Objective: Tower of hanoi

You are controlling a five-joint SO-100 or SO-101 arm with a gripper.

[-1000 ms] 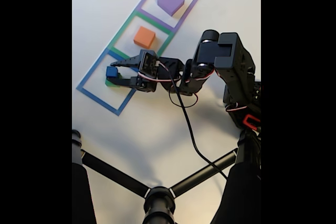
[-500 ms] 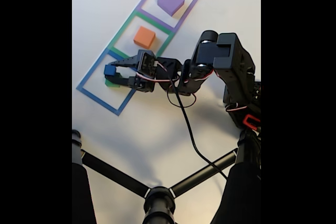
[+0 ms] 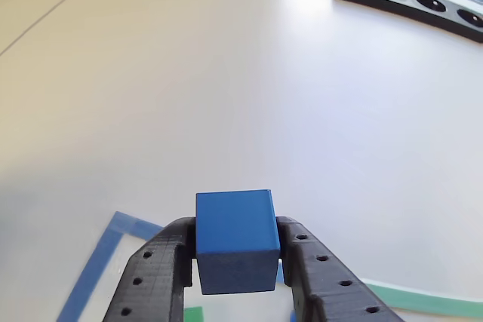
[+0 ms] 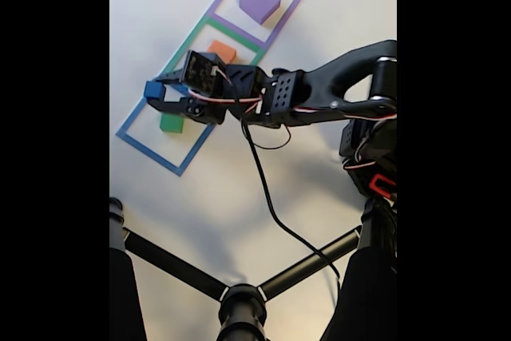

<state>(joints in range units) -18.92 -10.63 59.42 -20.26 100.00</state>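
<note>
A black two-finger gripper (image 4: 154,95) clamps a small blue cube (image 4: 152,89) between its fingertips, lifted above the blue-taped square outline (image 4: 136,138) on the white table (image 4: 239,189). A small green cube (image 4: 170,123) sits inside that outline, below the gripper. An orange cube (image 4: 224,50) and a purple cube (image 4: 259,1) occupy the neighbouring green and purple outlines. In the other view the blue cube (image 3: 235,239) fills the gap between the black fingers (image 3: 155,273).

1 cube (image 4: 172,123) lies in the lowest square (image 4: 132,136), fixed view.
</note>
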